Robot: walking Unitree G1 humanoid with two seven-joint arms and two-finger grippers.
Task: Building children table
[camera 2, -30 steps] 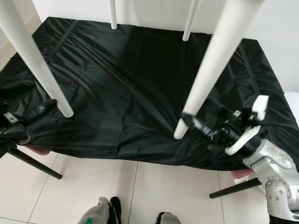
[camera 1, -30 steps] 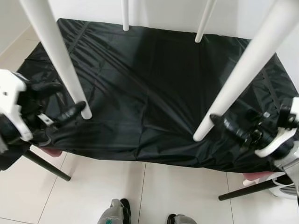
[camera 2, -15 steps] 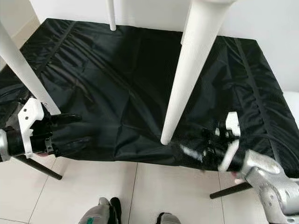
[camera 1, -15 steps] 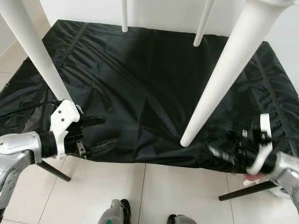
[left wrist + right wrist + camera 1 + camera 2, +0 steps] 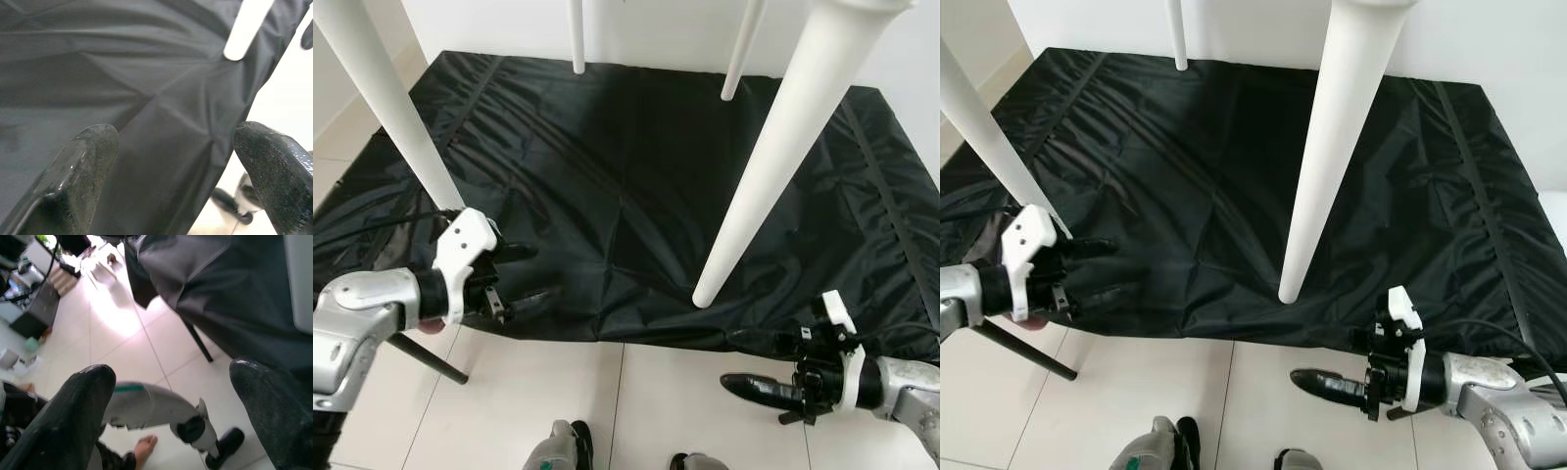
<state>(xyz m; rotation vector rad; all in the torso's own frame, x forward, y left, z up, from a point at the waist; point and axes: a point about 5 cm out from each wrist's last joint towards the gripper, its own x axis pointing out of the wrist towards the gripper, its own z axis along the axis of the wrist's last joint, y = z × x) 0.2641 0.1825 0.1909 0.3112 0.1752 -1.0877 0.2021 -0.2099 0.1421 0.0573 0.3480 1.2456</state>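
Table looks built: four white legs (image 5: pixel 773 157) stand on the black cloth (image 5: pixel 636 166), left gripper (image 5: pixel 524 274) and right gripper (image 5: pixel 754 367) both spread, empty.

Black cloth (image 5: pixel 636 186) over table

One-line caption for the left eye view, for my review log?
Both open grippers, left and right, sit at the black cloth's near edge, apart from the white table legs.

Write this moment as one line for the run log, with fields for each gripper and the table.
left gripper: open, at near edge of black cloth | right gripper: open, over floor tiles | white table legs: on cloth, none held
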